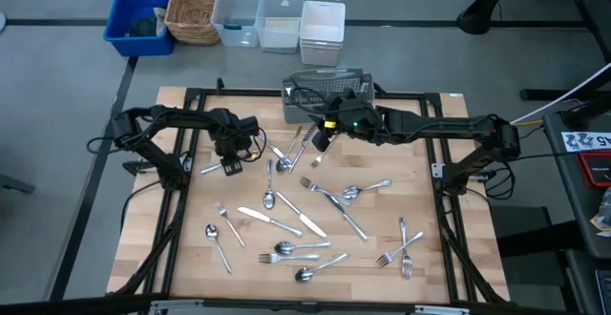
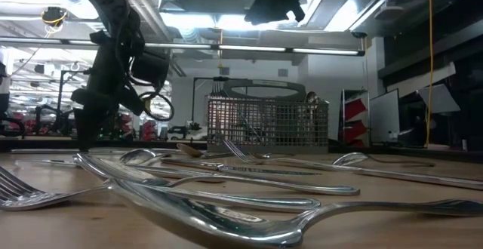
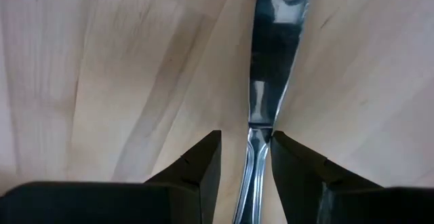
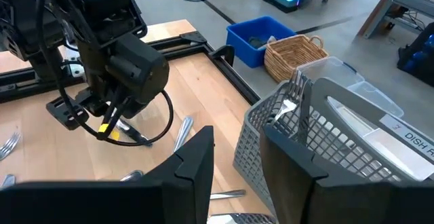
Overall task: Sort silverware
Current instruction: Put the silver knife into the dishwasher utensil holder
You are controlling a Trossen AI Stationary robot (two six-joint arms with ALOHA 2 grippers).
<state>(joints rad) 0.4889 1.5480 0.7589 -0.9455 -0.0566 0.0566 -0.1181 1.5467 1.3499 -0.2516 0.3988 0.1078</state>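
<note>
Wooden surface point(image 1: 191, 258) beside grey wire-mesh basket point(image 1: 325, 94) carries most silverware point(image 1: 286, 224) unsorted; my left end effector point(image 3: 245, 157) straddles a shiny steel knife point(image 3: 271, 54), spread.

Partly seen items
Knife point(image 3: 271, 61): blade tip and handle end cut off; basket point(image 4: 319, 149) contents indistinct.

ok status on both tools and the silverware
Left tool low on table, fingers straddling a knife. Right tool open, empty, beside mesh basket. Silverware mostly scattered.
</note>
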